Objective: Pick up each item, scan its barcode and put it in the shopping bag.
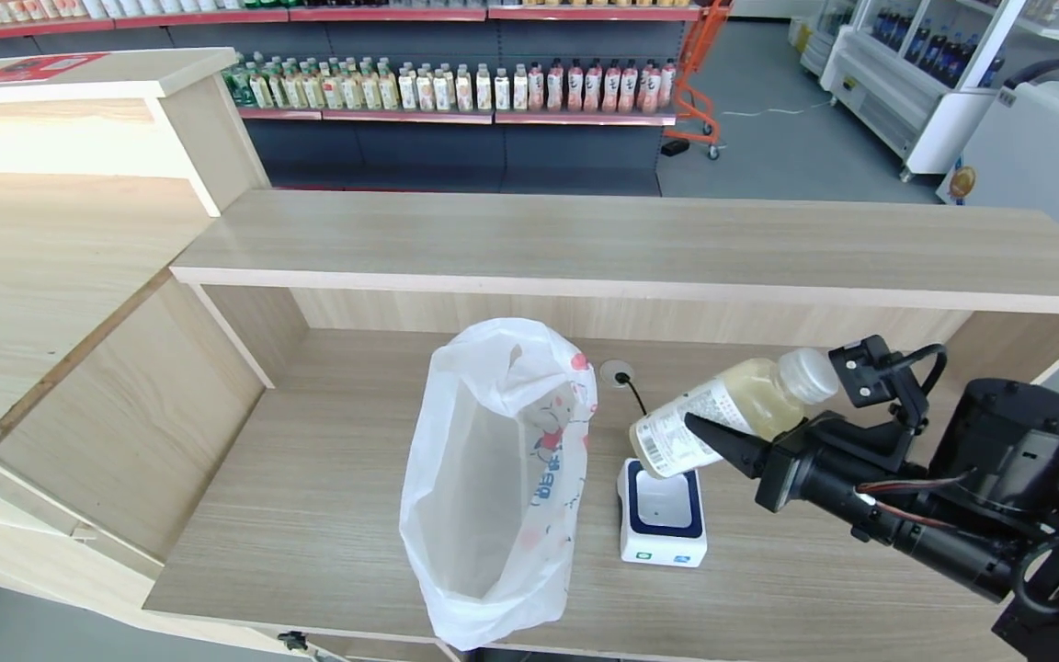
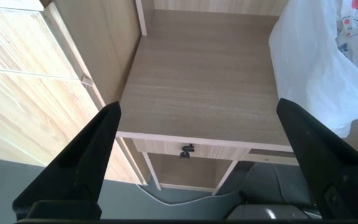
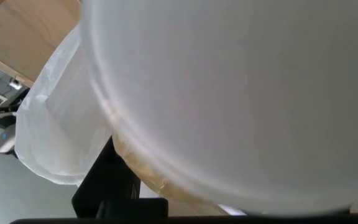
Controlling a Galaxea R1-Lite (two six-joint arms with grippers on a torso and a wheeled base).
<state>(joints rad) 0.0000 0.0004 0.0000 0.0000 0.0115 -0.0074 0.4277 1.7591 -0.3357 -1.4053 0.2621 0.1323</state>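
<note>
Left wrist view has the left gripper [image 2: 197,168] spread wide and empty near the counter's [image 2: 197,81] front edge, with the bag [image 2: 316,68] off to one side. In the head view the bag [image 1: 493,478] stands mouth-up at centre, and the scanner [image 1: 663,519] sits just beside it on the right. Above the scanner the bottle [image 1: 732,414] hangs tilted, base down-left and cap up-right, clamped across its middle by the right gripper [image 1: 718,428]. The bag lies left of the bottle, so I judge the right arm best placed for the drop. The barcode faces up, not toward the scanner. One finger is hidden behind the bottle, and in the right wrist view the bottle [image 3: 241,93] is too close to read.
</note>
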